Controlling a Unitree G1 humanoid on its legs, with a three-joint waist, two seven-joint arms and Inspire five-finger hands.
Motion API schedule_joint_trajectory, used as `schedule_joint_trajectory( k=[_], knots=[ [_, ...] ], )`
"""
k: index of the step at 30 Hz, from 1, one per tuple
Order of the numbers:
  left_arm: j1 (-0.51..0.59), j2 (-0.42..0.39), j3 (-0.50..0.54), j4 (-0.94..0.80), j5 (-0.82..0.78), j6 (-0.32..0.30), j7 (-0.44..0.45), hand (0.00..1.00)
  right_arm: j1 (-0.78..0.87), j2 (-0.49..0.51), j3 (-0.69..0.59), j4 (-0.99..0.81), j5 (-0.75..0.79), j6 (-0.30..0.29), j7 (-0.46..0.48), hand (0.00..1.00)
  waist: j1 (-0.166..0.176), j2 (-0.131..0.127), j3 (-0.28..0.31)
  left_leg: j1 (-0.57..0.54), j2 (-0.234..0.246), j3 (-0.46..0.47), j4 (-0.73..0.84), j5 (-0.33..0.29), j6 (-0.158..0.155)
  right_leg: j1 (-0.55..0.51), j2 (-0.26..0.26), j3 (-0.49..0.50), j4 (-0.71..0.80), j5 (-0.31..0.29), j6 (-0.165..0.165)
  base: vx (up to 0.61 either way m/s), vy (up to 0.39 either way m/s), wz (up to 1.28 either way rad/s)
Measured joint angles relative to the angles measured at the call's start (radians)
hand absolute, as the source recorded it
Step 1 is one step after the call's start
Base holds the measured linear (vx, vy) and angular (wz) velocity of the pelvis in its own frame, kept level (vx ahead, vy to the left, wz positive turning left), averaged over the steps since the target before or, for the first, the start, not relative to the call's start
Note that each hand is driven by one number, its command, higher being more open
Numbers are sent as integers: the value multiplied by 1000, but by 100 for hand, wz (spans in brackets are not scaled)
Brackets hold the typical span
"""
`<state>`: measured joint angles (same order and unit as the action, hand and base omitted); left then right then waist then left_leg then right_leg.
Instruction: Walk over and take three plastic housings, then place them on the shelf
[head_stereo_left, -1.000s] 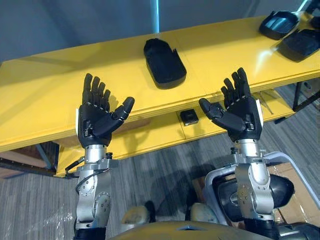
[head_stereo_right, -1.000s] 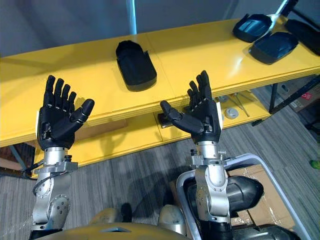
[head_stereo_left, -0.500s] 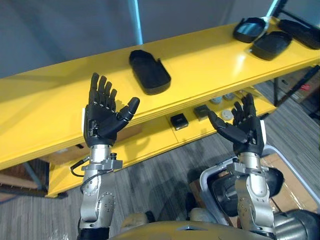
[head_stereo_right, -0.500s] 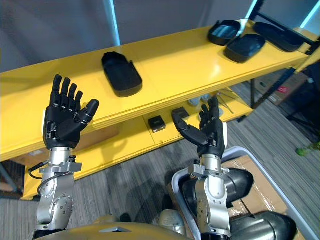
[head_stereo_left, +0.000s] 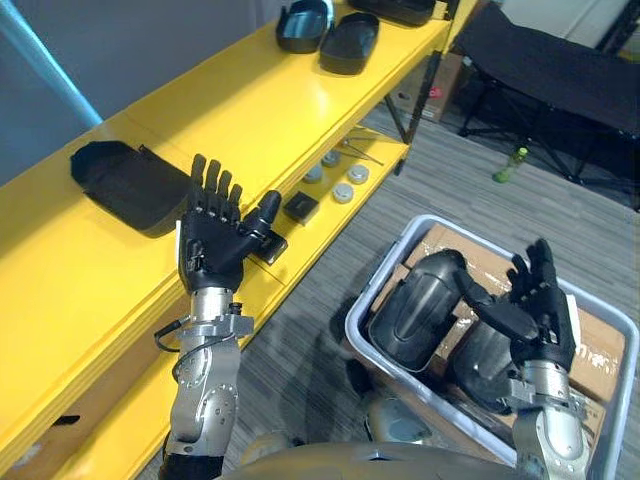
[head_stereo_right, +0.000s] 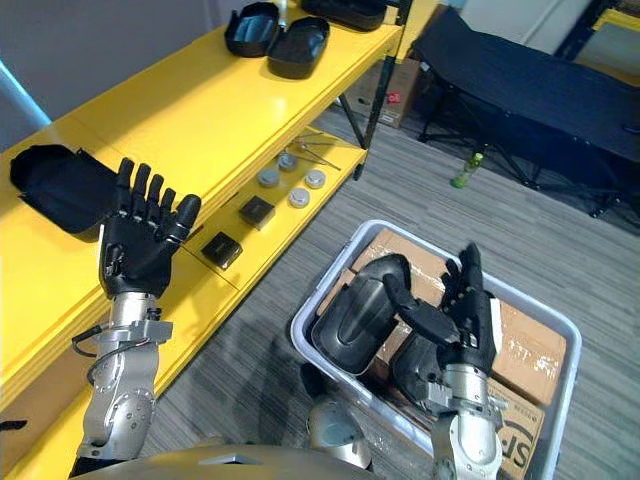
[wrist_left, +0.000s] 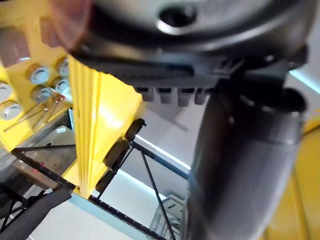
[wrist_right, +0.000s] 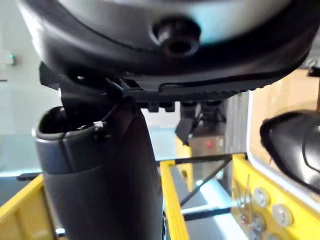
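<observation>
Clearly the step in hand is the pick from the bin, and neither hand holds anything yet. The left hand is raised palm-up with its fingers straight and spread, in front of the yellow shelf. The right hand hangs over the bin, also with straight, relaxed fingers and nothing in them.

To do this well, I would lower the right hand onto the nearer housing, which lies just under it. The fingers should go over its rounded back and the thumb under an edge — the shell looks smooth and glossy, so a shallow pinch may slip. Lift it straight up so it clears the bin's rim and does not drag its neighbour.

The pale bin sits on the floor beside the shelf. It holds two dark housings side by side, the second toward the shelf, and both rest on cardboard. On the shelf top lies one black housing close behind the left hand. Three more sit well apart from it at the far end. The lower level carries small black boxes and round metal discs.
</observation>
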<state>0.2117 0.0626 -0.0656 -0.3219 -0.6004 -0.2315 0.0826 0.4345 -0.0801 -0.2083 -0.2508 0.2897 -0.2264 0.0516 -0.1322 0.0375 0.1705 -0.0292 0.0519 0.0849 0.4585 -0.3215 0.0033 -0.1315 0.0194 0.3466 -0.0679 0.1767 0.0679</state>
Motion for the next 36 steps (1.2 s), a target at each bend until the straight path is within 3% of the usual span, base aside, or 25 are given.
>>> schedule_joint_trajectory(
  k=[2, 5, 7, 12, 16, 17, 18, 19, 20, 21, 23, 24, 26, 27, 28, 29, 30, 33, 36],
  knots=[
    [39, -22, 13, -1, -22, 0, 6, 100, -63, -44, 51, 0, 0, 0, -4, 100, 35, 1, 2, -25, -32, -116, 53, -2, -3, -14, 2, 19, 14, 0, -1, -41, 34, -27],
    [76, -43, 62, -27, -53, -2, 3, 100, -158, -81, 97, -1, -1, 1, -31, 100, 81, 20, 4, -32, -32, -142, -2, -43, -17, -59, 7, -14, 33, 5, 2, -84, 75, 19],
    [75, -46, 95, -37, -69, -13, 1, 100, -178, -80, 110, 0, -1, 5, -43, 100, 107, 16, 7, -32, -39, -146, -29, -51, -28, -74, -1, -20, 42, 7, 6, -75, 61, 22],
    [75, -46, 129, -49, -120, -81, -46, 100, -159, -68, 142, -1, 3, 15, -76, 100, 125, 11, 14, -31, -58, -158, 30, -64, -15, -99, -1, -39, 168, -29, 29, -59, 57, 6],
    [96, -46, 84, -109, -126, -81, -105, 100, -76, 8, 143, -2, 3, 15, -54, 100, 125, -8, 32, -12, -57, -87, 109, -111, 9, -98, 11, -28, 218, -16, 49, -130, 64, -57],
    [116, -44, 69, -116, -125, -82, -114, 100, -65, 7, 143, -1, 3, 14, -26, 100, 126, -17, 40, -9, -48, -40, 129, -116, 22, -85, 2, -58, 173, 24, 33, -227, 46, -103],
    [117, -42, 62, -111, -121, -80, -112, 100, -69, 5, 145, -1, 5, 13, -11, 100, 122, -17, 48, -11, -39, -6, 129, -113, 30, -65, -17, -99, 134, 11, 1, -342, 25, -119],
    [106, -41, 54, -95, -104, -74, -89, 100, -119, -13, 160, 8, 11, 9, 10, 100, 129, -3, 75, 3, -16, 69, 105, -100, 40, -107, -51, -263, 239, -26, -45, -302, 15, -110],
    [108, -40, 57, -89, -98, -72, -77, 100, -170, -33, 183, 24, 11, 7, 15, 100, 134, -10, 71, 9, -5, 123, 84, -84, 41, -141, -78, -357, 343, -63, -76, -353, 32, -143],
    [104, -33, 68, -76, -90, -66, -62, 100, -265, -75, 229, 66, 11, -1, 25, 100, 140, -11, 70, 19, 9, 180, 40, -46, 43, -163, -130, -468, 516, -150, -99, -204, 19, -110],
    [84, -12, 72, -69, -33, -38, -60, 100, -395, -109, 296, 160, 9, -19, 16, 100, 157, 5, 70, 16, 46, 218, -1, 12, 43, -141, -201, -564, 728, -252, -104, -211, -69, -85],
    [61, -2, 69, -68, -19, -22, -74, 100, -444, -107, 328, 218, 8, -30, -2, 100, 173, 10, 71, 0, 69, 219, -19, 40, 28, -89, -244, -582, 801, -288, -94, -181, -145, -49],
    [36, 14, 68, -63, -35, -1, -111, 100, -455, -79, 356, 267, -1, -32, -24, 100, 197, -1, 65, -23, 87, 219, -52, 79, 5, 7, -308, -585, 804, -302, -73, -132, -199, -18],
    [34, 16, 70, -56, -47, 6, -125, 100, -442, -55, 358, 276, -10, -33, -30, 100, 203, -8, 61, -39, 93, 221, -58, 97, -6, 55, -333, -583, 772, -297, -65, -124, -273, -23],
    [39, 16, 76, -48, -68, 20, -139, 100, -415, -27, 358, 278, -10, -33, -39, 100, 211, -19, 56, -66, 100, 228, -51, 119, -17, 114, -356, -581, 684, -278, -36, -123, -310, -27],
    [50, 17, 77, -46, -78, 28, -147, 100, -394, -13, 358, 278, -10, -29, -39, 100, 210, -34, 48, -92, 104, 236, -35, 129, -23, 158, -367, -584, 579, -251, 19, -160, -401, -48],
    [74, 12, 79, -44, -84, 44, -161, 100, -374, -13, 355, 277, -9, -9, -37, 100, 213, -39, 45, -114, 119, 251, -23, 141, -43, 195, -346, -604, 464, -304, 109, -142, -339, -56],
    [137, -12, 47, -44, -96, 80, -191, 100, -315, -32, 336, 276, -11, 46, -27, 100, 208, -27, 38, -105, 168, 271, -69, 176, -95, 227, -275, -616, 270, -319, 131, -130, -289, -102],
    [180, -36, 17, -49, -118, 82, -205, 100, -237, -66, 316, 276, -9, 54, -8, 100, 186, -24, 36, -62, 166, 150, -130, 189, -114, 206, -230, -543, 237, -307, 107, -69, -179, -109]
  ],
)
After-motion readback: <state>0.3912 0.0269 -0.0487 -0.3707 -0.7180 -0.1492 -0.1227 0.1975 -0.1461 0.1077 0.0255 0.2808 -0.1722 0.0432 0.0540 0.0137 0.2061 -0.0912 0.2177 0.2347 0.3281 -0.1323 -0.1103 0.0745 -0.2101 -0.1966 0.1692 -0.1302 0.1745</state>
